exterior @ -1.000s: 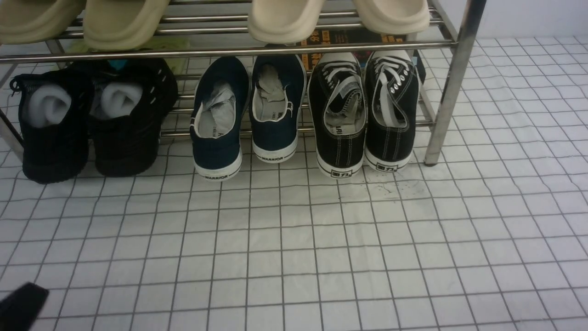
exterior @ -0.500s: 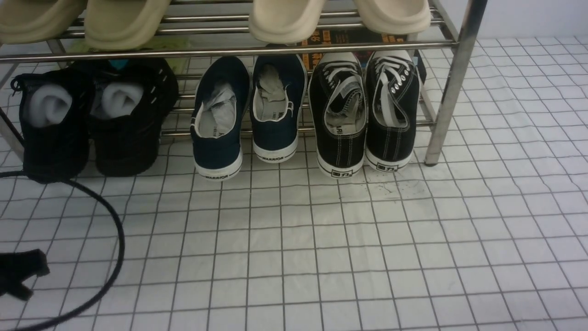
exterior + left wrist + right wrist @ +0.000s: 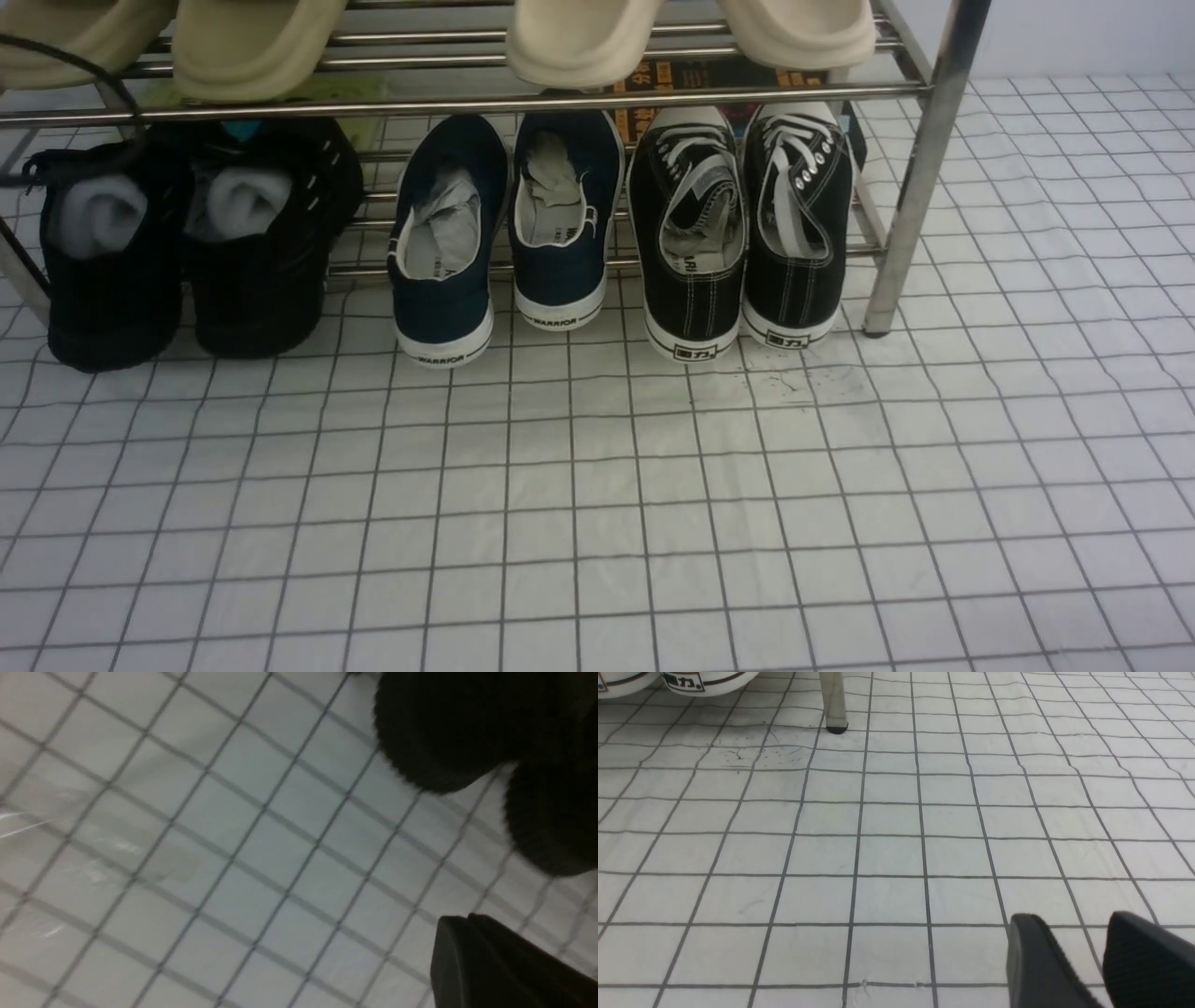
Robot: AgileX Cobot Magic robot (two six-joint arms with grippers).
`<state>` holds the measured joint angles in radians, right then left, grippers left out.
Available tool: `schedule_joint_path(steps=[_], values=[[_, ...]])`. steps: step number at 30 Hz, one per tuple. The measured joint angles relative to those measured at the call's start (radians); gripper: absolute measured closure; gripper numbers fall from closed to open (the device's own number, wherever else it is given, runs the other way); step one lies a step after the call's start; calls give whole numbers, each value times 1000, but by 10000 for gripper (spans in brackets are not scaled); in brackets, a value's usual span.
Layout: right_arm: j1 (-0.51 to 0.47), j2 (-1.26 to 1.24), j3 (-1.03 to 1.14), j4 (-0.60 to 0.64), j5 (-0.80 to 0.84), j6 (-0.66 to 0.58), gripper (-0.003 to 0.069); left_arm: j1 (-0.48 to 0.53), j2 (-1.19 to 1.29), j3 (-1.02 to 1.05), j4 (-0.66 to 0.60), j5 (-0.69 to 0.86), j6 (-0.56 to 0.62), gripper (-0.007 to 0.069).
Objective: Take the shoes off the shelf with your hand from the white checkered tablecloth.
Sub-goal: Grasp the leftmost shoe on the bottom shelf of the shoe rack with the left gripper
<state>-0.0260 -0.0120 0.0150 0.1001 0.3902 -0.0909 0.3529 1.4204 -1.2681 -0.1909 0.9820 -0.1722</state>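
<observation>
The all-black knit sneakers (image 3: 187, 261) stand at the left end of the chrome shelf's (image 3: 523, 98) lower rails, heels out over the white checkered tablecloth (image 3: 597, 504), white stuffing showing. Their heels show blurred in the left wrist view (image 3: 444, 728). My left gripper (image 3: 460, 919) hovers over the cloth a short way from those heels, its fingers together and empty. It is out of the front view; only its cable (image 3: 65, 54) shows at the top left. My right gripper (image 3: 1073, 919) is open and empty, low over the cloth, off the shelf's right side.
A navy WARRIOR pair (image 3: 504, 233) and a black canvas pair with white laces (image 3: 738, 224) sit on the same rails. Beige slippers (image 3: 579, 37) lie on the upper rails. The shelf's right leg (image 3: 920, 177) stands on the cloth, also in the right wrist view (image 3: 833, 700).
The left gripper and its cable loop, at the front view's lower left before, have left that view; only a cable stretch now shows at the top left. The shoes have not moved.
</observation>
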Motion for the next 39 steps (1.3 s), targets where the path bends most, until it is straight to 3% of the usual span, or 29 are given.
schedule_joint_path(steps=[6, 10, 17, 22, 29, 33, 35, 36, 37, 39], values=[[0, 0, 0, 0, 0, 0, 420, 42, 83, -4, -301, -204, 97, 568], [0, 0, 0, 0, 0, 0, 420, 43, 120, -5, -333, -294, 103, 477], [0, 0, 0, 0, 0, 0, 420, 42, 204, -5, -320, -441, 103, 201], [0, 0, 0, 0, 0, 0, 420, 19, 255, -5, -317, -478, 127, 158], [0, 0, 0, 0, 0, 0, 420, -57, 329, -5, -317, -568, 184, 197], [0, 0, 0, 0, 0, 0, 420, -69, 361, -6, -316, -581, 185, 317], [0, 0, 0, 0, 0, 0, 420, -69, 368, -6, -304, -568, 185, 455], [0, 0, 0, 0, 0, 0, 420, -69, 368, -6, -302, -566, 185, 455], [0, 0, 0, 0, 0, 0, 420, -69, 368, -8, -279, -548, 185, 541], [0, 0, 0, 0, 0, 0, 420, -68, 363, -9, -246, -523, 185, 579]])
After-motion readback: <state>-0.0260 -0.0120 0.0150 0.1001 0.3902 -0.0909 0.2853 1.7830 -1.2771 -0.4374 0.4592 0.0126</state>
